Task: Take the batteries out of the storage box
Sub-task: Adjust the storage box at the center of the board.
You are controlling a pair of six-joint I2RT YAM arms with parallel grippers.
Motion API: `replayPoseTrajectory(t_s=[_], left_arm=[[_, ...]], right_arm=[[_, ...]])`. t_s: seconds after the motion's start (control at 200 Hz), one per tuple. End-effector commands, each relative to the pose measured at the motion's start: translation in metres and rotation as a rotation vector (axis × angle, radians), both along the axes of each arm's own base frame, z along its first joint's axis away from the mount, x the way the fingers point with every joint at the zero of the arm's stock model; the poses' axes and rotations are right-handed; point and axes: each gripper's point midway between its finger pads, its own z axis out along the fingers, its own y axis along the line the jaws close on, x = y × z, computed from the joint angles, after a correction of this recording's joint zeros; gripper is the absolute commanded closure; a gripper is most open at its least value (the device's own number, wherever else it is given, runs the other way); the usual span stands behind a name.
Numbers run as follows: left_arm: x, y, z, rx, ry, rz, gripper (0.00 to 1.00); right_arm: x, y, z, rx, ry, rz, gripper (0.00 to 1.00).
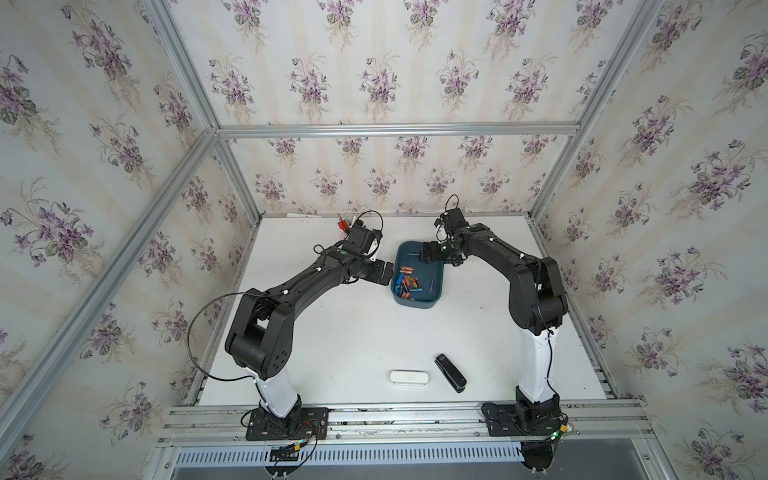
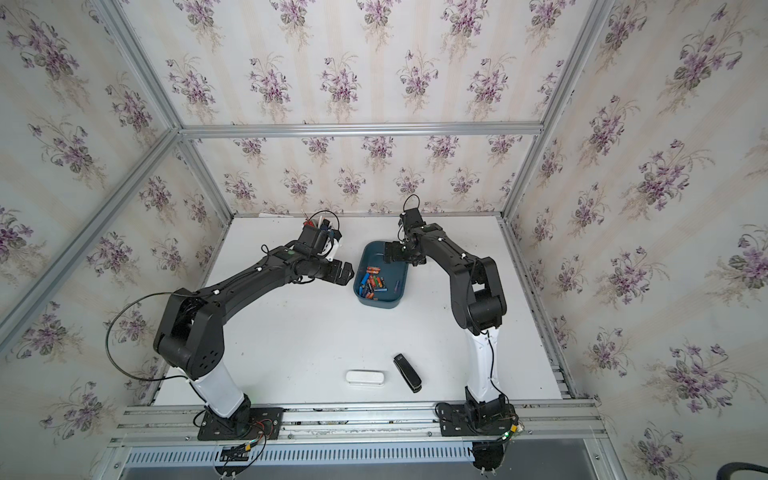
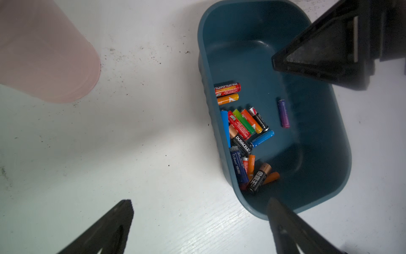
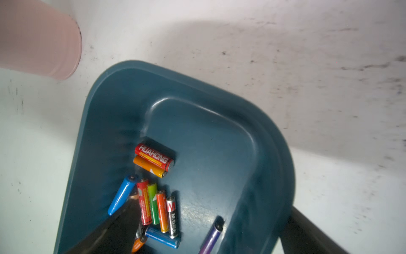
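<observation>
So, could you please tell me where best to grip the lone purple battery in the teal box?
I'd grip the purple battery across its middle, coming straight down. It lies flat, alone on the storage box floor, clear of the pile, both long sides free.

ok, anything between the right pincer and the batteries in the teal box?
Nothing visible. The storage box has no lid, and the open right pincer hangs above its far end. The batteries lie exposed, most crowded against one long wall; the purple battery lies apart.
</observation>
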Motion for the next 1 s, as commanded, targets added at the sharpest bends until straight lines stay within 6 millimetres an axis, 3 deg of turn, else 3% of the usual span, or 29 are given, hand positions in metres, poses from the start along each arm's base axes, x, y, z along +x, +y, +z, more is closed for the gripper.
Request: replayPoseTrajectory(t_s=[0.0,0.235,0.435,0.764,0.994], left_arm=[[-0.005,-0.006,-0.006,-0.001,0.04,-0.014,0.0],[-0.009,-0.019,-0.034,0.073,0.104,-0.021,0.0],[-0.008,0.003,-0.052,0.237,0.177,0.102,0.0],[-0.029,0.011,-0.074,0.311,0.277,0.119,0.0],[-0.045,0.017,-0.071,0.321,0.322,0.118,0.0]], right_arm=[[-0.004,-0.006,0.004,-0.01,0.002,-0.029,0.0],[-0.013,-0.032,0.035,-0.059,-0.065,-0.114,0.0],[-0.02,-0.045,0.064,-0.058,-0.121,-0.134,0.0],[-0.023,-0.047,0.069,-0.065,-0.119,-0.13,0.0],[-0.03,-0.045,0.063,-0.058,-0.1,-0.125,0.0]])
